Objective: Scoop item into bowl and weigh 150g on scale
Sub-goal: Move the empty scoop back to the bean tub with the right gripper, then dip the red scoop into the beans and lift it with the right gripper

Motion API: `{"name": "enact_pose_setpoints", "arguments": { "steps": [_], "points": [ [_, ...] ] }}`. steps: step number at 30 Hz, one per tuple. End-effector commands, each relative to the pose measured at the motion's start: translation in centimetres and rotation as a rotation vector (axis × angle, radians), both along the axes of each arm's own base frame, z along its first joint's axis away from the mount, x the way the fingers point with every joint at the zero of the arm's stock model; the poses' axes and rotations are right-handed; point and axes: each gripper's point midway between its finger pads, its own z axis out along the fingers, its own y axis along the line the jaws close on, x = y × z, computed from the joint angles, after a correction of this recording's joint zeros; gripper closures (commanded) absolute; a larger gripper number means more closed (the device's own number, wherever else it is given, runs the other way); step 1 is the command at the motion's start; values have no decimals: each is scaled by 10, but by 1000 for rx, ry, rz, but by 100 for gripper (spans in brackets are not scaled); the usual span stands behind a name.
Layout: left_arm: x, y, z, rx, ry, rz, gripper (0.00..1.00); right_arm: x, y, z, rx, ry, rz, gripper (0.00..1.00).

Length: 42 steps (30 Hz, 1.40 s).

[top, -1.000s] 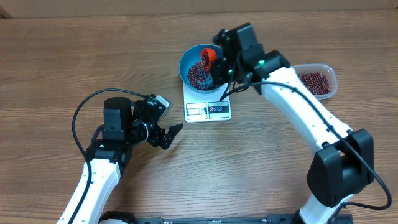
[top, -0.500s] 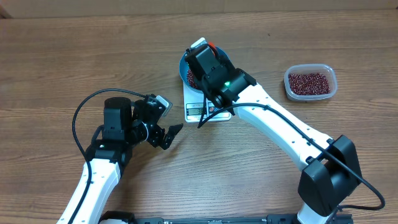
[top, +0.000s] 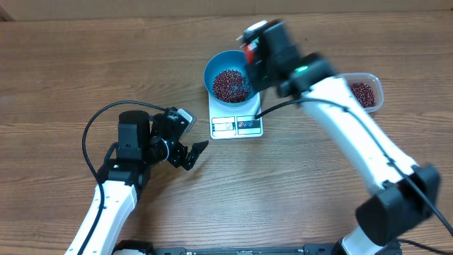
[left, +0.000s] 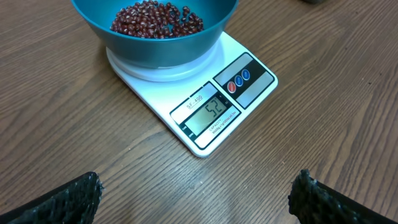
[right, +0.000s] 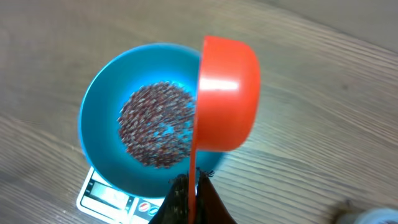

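Beans (top: 231,85) are heaped in the teal bowl (top: 210,71), none seen loose on the desk (top: 71,71). Nearest the base, left tool (top: 195,152) hangs well above the desk at about 8 o'clock from the scale (top: 237,126), jaws spread wide and holding nothing; in its wrist view the two dark fingertips (left: 68,199) sit at the bottom corners with bare wood between. Next out, the white scale lies flat, display and button panel along its 6 o'clock edge, digits lit. The bowl stands upright on the scale platform at the 12 o'clock end and overhangs it on both sides. The heap covers the bowl floor, thinner toward the walls. Right tool (right: 193,199) is pressed together on the thin handle of an orange-red scoop (right: 227,93). The scoop is tipped on its side with its rounded back to the wrist camera, over the bowl's rim at about 2 o'clock in the overhead; cannot tell what is inside it. Right arm is motion-blurred overhead. Farthest right, a clear tub (top: 376,85) holding more of them sits at 3 o'clock, well apart from the bowl.
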Motion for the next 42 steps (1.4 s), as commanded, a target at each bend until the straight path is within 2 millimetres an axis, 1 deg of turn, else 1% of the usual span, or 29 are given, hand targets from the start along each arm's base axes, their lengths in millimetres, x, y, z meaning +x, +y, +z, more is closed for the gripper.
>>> {"name": "enact_pose_setpoints", "arguments": {
  "steps": [1,2,3,4,5,8,10,12,13,14,15,16,18,24,26,32,36,40,42],
  "points": [
    [-1,-4,1,-12,5,-8,0,-3,-35,62,220,-22,-6,96],
    [-1,-4,1,-12,5,-8,0,-3,-47,62,233,-6,-25,96],
    [-1,-4,1,-12,5,-8,0,-3,-72,59,254,30,-70,96],
    [-1,-4,1,-12,5,-8,0,-3,-81,57,262,46,-87,96],
    [-1,-4,1,-12,5,-8,1,-5,-102,53,278,82,-129,96],
    [-1,-4,1,-12,5,-8,0,-10,-145,43,283,137,-227,96],
    [-1,-4,1,-12,5,-8,0,-17,-179,36,252,168,-271,96],
    [-1,-4,1,-11,5,-8,0,-22,-196,31,219,181,-285,96],
    [-1,-4,1,-12,5,-8,0,-24,-209,27,182,190,-313,96],
    [-1,-4,1,-12,5,-8,0,-26,-229,20,132,204,-372,96],
    [-1,-4,1,-12,5,-8,1,-28,-243,13,95,222,-411,96],
    [-1,-4,1,-12,5,-8,1,-29,-251,6,79,237,-422,96],
    [-1,-4,1,-12,5,-8,0,-33,-258,-8,69,275,-426,96],
    [-1,-4,1,-12,5,-8,1,-42,-271,-50,14,389,-459,96],
    [-1,-4,1,-12,5,-8,1,-46,-278,-69,-24,435,-476,96],
    [-1,-4,1,-12,5,-8,0,-52,-292,-98,-107,503,-508,96],
    [-1,-4,1,-12,5,-8,0,-51,-298,-117,-145,523,-521,96],
    [-1,-4,1,-12,5,-8,0,-50,-304,-130,-174,544,-530,96],
    [-1,-4,1,-12,5,-8,0,-49,-305,-134,-180,548,-531,96]
  ]
}}
